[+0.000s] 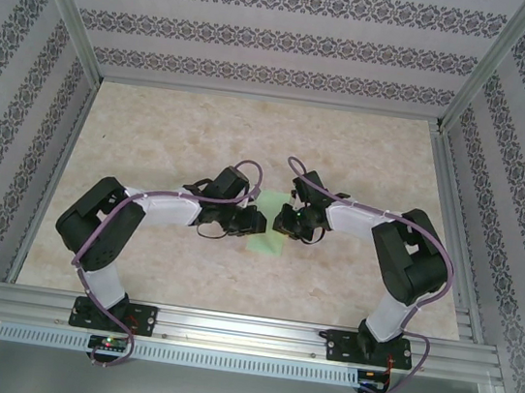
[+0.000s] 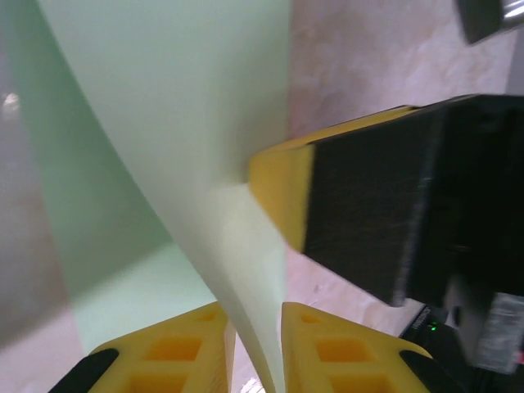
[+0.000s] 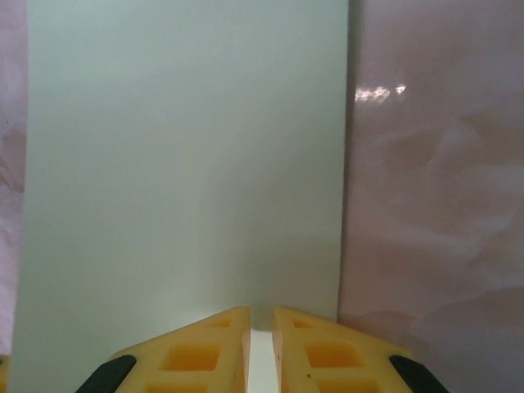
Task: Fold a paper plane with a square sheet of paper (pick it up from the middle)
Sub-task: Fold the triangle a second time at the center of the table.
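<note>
Paper (image 1: 266, 243), pale green, at the middle of the table (image 1: 153, 142), between the two grippers. Left gripper (image 2: 258, 315) reaching in from the left, fingers set narrow, paper curving up through the gap between them. Pinched or merely threaded: cannot tell. Right gripper (image 3: 262, 315) reaching in from the right, fingers likewise narrow, near edge of the paper in the slot. Gripped or not: cannot tell. Beyond those fingers, a flat, unmarked panel of paper lying on the marbled top. One yellow right fingertip (image 2: 282, 192) touching the bowed paper just beside the left fingers.
</note>
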Available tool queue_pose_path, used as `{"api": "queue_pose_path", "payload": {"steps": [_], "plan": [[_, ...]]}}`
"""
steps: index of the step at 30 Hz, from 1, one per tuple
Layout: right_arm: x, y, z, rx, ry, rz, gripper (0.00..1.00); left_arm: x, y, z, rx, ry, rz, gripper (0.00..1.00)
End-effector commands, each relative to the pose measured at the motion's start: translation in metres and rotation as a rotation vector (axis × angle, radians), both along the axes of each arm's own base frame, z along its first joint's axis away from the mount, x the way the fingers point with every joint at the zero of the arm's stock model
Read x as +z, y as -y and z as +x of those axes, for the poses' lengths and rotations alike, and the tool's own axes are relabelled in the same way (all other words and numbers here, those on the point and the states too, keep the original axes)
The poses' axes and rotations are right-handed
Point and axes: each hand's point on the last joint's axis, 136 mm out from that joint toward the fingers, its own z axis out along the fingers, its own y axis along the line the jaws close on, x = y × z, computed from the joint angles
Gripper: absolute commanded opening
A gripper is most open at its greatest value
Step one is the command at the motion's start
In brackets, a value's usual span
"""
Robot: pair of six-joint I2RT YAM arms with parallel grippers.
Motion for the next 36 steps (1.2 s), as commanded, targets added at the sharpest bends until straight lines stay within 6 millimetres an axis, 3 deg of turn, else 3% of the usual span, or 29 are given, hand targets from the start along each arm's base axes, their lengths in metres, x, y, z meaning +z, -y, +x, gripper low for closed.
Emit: {"api": "queue_pose_path", "payload": {"steps": [1, 6, 10, 16, 20, 27, 32, 36], "plan": [[-0.009, -0.001, -0.009, 0.032, -0.028, -0.013, 0.16, 0.018, 0.014, 0.006, -0.003, 0.039, -0.080, 0.24], [0.005, -0.004, -0.004, 0.030, -0.005, 0.036, 0.17, 0.013, 0.020, 0.013, 0.016, 0.025, -0.085, 0.30], [0.017, -0.005, 0.000, 0.025, 0.018, 0.072, 0.19, 0.013, 0.024, 0.020, 0.037, 0.021, -0.091, 0.40], [0.017, -0.001, -0.002, 0.006, 0.005, 0.087, 0.21, 0.008, 0.026, 0.026, 0.062, 0.011, -0.085, 0.49], [0.030, 0.005, 0.001, -0.018, 0.050, 0.103, 0.28, 0.008, 0.027, 0.028, 0.066, 0.011, -0.082, 0.53], [0.049, 0.032, 0.002, -0.060, 0.129, 0.100, 0.31, 0.006, 0.027, 0.030, 0.066, 0.013, -0.075, 0.57], [0.064, 0.023, 0.000, 0.000, 0.189, 0.172, 0.36, 0.003, 0.026, 0.029, 0.068, 0.009, -0.065, 0.56], [0.065, 0.013, 0.002, 0.033, 0.188, 0.200, 0.38, 0.001, 0.024, 0.029, 0.072, 0.007, -0.054, 0.49]]}}
